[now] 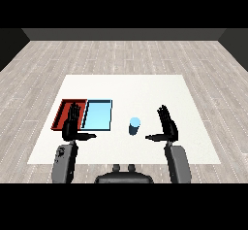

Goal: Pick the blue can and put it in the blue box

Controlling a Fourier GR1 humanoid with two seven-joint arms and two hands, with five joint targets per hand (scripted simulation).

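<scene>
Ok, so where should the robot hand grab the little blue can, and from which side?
Best round its middle, from the right side. The blue can stands upright on the white table, so its round wall is free all the way round. The right robot hand is open just beside it, thumb pointing toward it, and could likely curl round the wall. The light blue tray lies on the can's other side.

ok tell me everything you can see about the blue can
The can is a small light blue cylinder with a paler top face, plain and unmarked. It stands upright on the white table, just right of the blue tray and outside it. Nothing touches it: the right hand is open to its right, with a gap between them, and the left hand is far off over the red tray.
</scene>
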